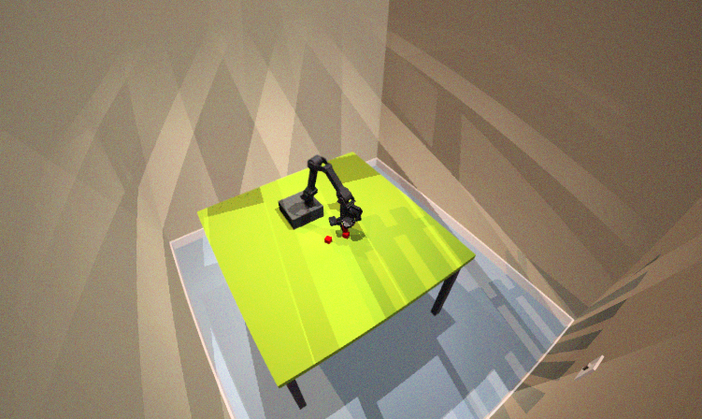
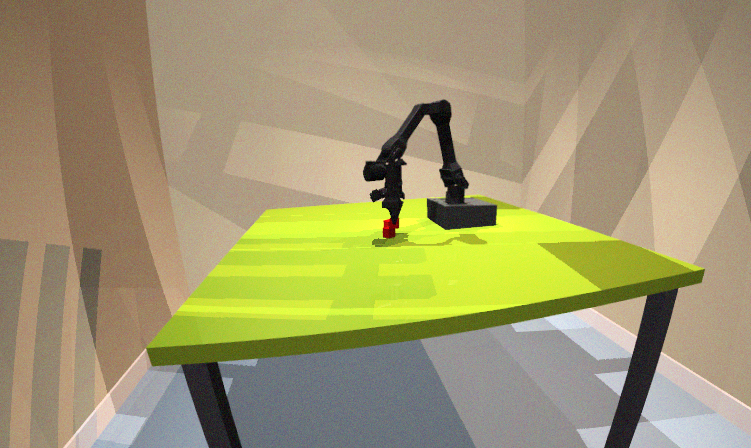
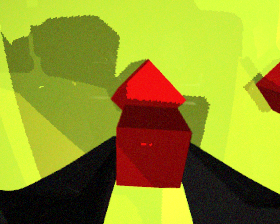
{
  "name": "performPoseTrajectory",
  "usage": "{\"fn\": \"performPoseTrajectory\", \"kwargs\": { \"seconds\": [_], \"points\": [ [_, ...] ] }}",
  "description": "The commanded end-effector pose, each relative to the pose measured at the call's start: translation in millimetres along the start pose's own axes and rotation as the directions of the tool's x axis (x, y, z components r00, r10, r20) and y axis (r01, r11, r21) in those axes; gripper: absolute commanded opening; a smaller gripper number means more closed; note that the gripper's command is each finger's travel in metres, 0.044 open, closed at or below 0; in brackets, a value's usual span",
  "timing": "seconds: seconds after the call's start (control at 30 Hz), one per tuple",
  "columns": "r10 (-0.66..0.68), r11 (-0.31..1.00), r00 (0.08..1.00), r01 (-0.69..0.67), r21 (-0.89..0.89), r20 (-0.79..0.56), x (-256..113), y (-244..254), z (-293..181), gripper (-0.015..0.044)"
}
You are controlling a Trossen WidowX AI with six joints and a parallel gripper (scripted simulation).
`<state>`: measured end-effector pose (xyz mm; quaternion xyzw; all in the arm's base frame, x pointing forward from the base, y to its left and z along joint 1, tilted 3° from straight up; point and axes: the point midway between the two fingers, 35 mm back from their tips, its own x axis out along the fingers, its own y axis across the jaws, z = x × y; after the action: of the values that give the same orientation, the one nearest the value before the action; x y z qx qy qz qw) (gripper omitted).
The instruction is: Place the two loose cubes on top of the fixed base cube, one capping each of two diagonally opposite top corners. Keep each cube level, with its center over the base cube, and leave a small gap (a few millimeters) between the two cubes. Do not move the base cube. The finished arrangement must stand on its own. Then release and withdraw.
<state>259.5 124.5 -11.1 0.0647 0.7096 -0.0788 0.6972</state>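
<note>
Three red cubes of like look are in view; which is the fixed base I cannot tell. My gripper (image 1: 345, 226) (image 2: 394, 220) (image 3: 149, 145) is shut on one red cube (image 3: 153, 157), which fills the space between the fingers and looks level in the wrist view. A second red cube (image 1: 346, 235) (image 2: 388, 233) (image 3: 153, 85) lies close beyond the held one, turned cornerwise in the wrist view and partly hidden by it. A third red cube (image 1: 327, 239) (image 3: 275, 92) stands apart, at the wrist view's right edge. In the exterior view the cubes overlap.
The arm's dark base block (image 1: 301, 210) (image 2: 464, 214) stands on the yellow-green table (image 1: 291, 311) (image 2: 478, 283), behind the cubes. Shadows of the arm and bands of light cross the table top.
</note>
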Motion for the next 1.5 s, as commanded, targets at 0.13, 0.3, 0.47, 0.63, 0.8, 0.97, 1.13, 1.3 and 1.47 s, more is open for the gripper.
{"fn": "performPoseTrajectory", "kwargs": {
  "seconds": [0.13,0.3,0.47,0.63,0.8,0.97,1.13,1.3,1.47],
  "points": [
    [0.004,1.000,1.000,-0.004,-0.003,-0.001,0.1,0.6,-0.2,0.0205],
    [0.001,1.000,1.000,-0.001,-0.001,0.000,-5.6,0.2,0.0,0.0205],
    [0.000,1.000,1.000,0.000,0.000,0.000,-15.2,0.0,0.1,0.0205],
    [0.000,1.000,1.000,0.000,0.000,0.000,-25.7,0.0,0.1,0.0205],
    [0.000,1.000,1.000,0.000,0.000,0.000,-30.5,0.0,0.1,0.0205],
    [-0.001,0.986,1.000,0.001,0.165,0.000,-39.4,-25.2,13.0,0.0265],
    [-0.002,0.919,1.000,0.001,0.394,0.002,-55.3,-62.7,26.8,0.0265],
    [-0.004,0.800,1.000,0.002,0.600,0.002,-71.0,-101.5,34.2,0.0265],
    [-0.005,0.756,1.000,0.002,0.655,0.002,-75.5,-113.0,35.0,0.0265]
  ]
}}
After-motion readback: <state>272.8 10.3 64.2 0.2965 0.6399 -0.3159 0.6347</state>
